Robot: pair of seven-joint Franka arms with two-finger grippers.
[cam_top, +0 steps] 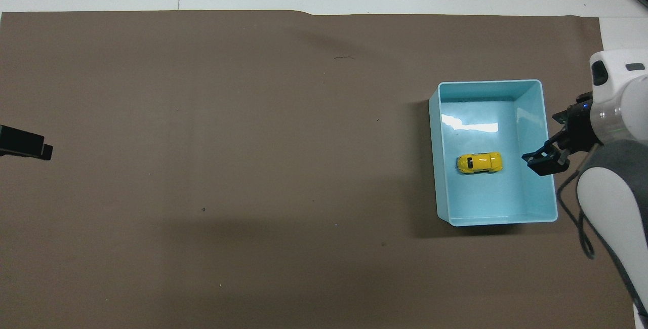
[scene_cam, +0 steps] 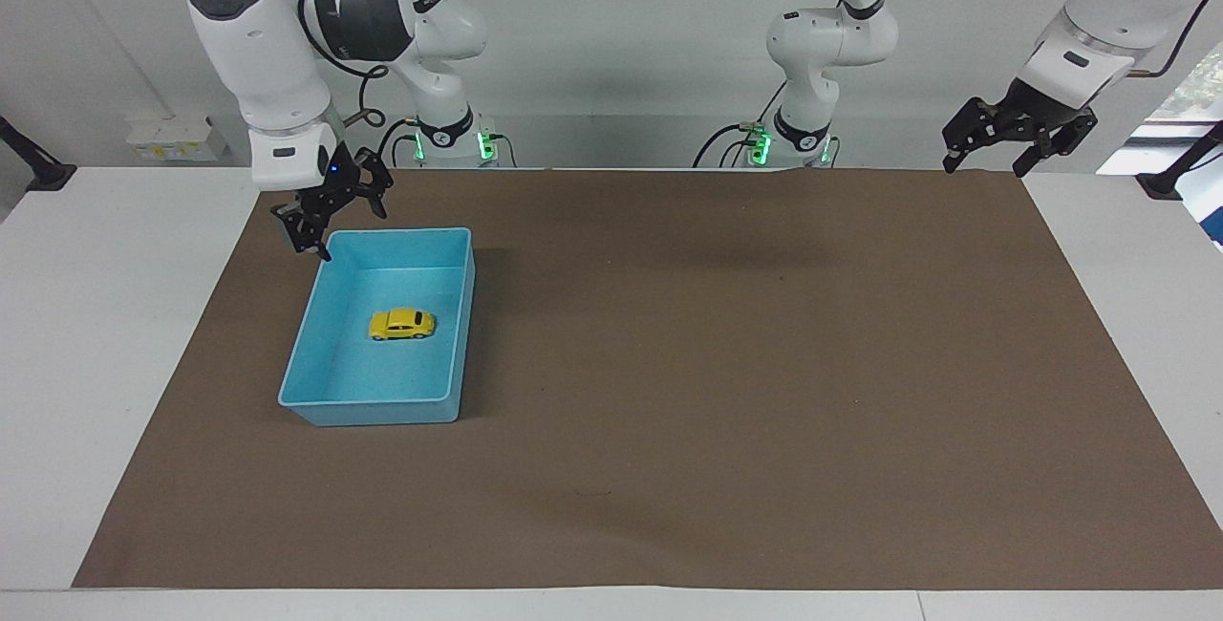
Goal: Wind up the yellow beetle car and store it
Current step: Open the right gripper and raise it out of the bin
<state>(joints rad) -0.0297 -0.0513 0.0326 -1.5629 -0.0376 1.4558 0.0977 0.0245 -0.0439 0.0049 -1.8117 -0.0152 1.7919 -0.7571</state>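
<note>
- Facing view: a tiny yellow car (scene_cam: 402, 324) sat upright on the floor of a blue bin (scene_cam: 325, 405) on a brown mat (scene_cam: 726, 363). The right gripper (scene_cam: 329, 210), fingers spread and empty, hung high above the bin. The left gripper (scene_cam: 1015, 139) waited, open and empty, above the left arm's end of the table.
- Overhead view: the car (cam_top: 480, 162) looked glossy, rounded, hard. It was probably light and slippery; pinching its flat sides seemed the safest hold. The bin (cam_top: 491, 221) was smooth plastic, the mat (cam_top: 228, 141) matte.
</note>
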